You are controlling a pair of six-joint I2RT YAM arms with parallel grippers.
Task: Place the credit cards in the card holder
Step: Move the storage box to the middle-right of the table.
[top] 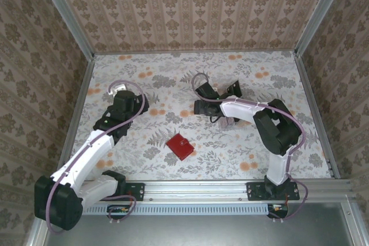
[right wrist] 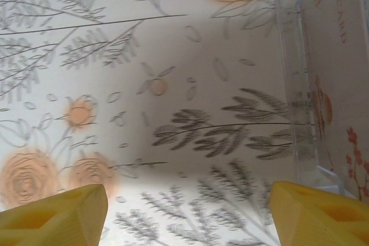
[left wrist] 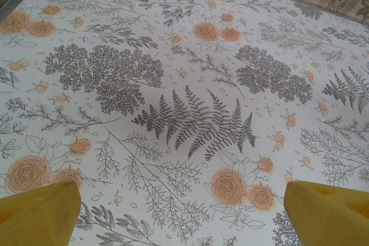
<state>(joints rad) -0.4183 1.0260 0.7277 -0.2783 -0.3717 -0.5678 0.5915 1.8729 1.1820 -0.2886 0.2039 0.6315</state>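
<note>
At the table's middle, towards the near edge, the red card holder [top: 180,146] is lying flat, well apart from both arms. The left claw [left wrist: 184,214] is hanging wide open over bare tablecloth [left wrist: 184,56], holding nothing. The right claw [right wrist: 184,217] is also standing open and empty, with the clear rack [right wrist: 297,84] just beside its right finger. A card is sitting in that rack, its lettering showing through the plastic. Judged step: fetching a card. The right claw should be centring on the card's thin edge, closing gently and lifting straight, so the rack is not getting dragged.
</note>
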